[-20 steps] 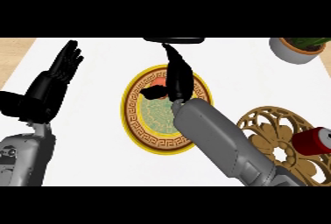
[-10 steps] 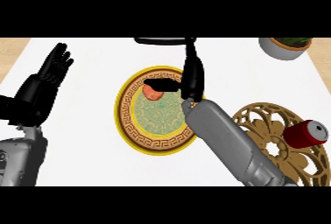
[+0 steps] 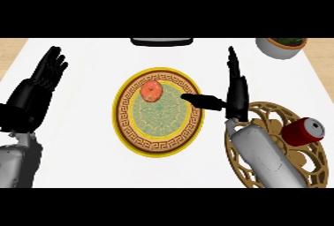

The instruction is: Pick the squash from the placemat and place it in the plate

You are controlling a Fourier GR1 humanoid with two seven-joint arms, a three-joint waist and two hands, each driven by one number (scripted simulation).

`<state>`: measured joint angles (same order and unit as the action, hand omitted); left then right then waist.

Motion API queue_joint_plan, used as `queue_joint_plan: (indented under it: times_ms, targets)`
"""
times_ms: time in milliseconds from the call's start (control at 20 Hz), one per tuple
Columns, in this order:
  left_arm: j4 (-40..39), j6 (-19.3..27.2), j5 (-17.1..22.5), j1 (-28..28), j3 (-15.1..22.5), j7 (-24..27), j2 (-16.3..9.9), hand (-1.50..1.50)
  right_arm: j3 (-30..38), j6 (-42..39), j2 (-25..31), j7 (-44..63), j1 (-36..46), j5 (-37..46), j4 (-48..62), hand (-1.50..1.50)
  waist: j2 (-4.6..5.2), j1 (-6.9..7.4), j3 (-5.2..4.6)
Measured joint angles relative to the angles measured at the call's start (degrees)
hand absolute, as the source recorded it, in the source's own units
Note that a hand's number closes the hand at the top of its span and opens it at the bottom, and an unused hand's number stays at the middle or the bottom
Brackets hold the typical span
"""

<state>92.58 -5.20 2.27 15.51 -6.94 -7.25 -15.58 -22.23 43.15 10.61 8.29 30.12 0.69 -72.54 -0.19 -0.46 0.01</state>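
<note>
Now released, squash (image 3: 152,91) on plate (image 3: 158,145), right hand (image 3: 235,95) withdrawn

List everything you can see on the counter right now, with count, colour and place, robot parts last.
squash: one, orange-red, lying in the plate's upper part
plate: one, gold and brown rim, green centre, mid-counter
placemat: one, tan openwork, right side
can: one, red, on the placemat
potted plant: one, grey pot, top right
dark object: one, top edge, unclear
left hand: open, resting at left
right hand: open, beside the plate
</note>
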Motion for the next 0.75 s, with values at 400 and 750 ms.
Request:
queue_joint_plan:
  times_ms: [400,750]
  targets:
    - [1.4,-0.3,-0.3,-1.1,-0.1,-0.5,0.6,0.0,6.1,-10.0,10.2,-4.3,-15.3,-4.1,-14.0,-1.5,0.06,-0.06,0.0]
    - [0.9,-0.4,-1.5,-1.2,0.0,0.6,1.4,0.0,12.2,-16.8,13.1,-8.2,-23.2,-4.9,-18.6,-1.5,0.12,0.17,-0.01]
